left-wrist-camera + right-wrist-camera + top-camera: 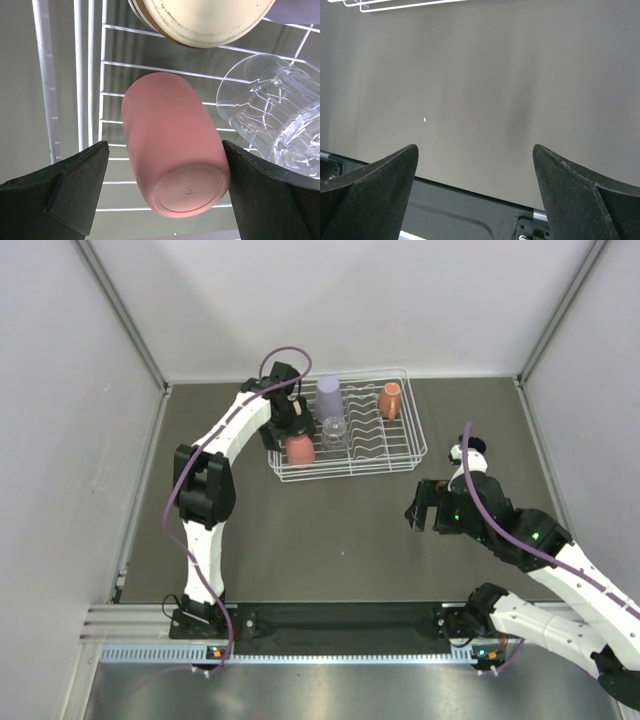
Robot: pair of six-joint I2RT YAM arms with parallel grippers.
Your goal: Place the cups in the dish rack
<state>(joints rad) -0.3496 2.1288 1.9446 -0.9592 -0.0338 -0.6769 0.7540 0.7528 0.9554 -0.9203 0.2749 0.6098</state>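
At the left end of the white wire dish rack [350, 472], the left gripper [164, 145] is hanging with its jaws spread wide around the plain pink tumbler [175, 165], which is lying tilted on the rack wires with its base facing the wrist camera; one finger [260, 195] is pressing or nearly pressing its side, the other standing clear. Beside it a clear glass [270, 115] is resting in the rack. Over the bare grey table [330, 540], the right gripper [475, 147] is hovering, jaws wide apart, gripping nothing.
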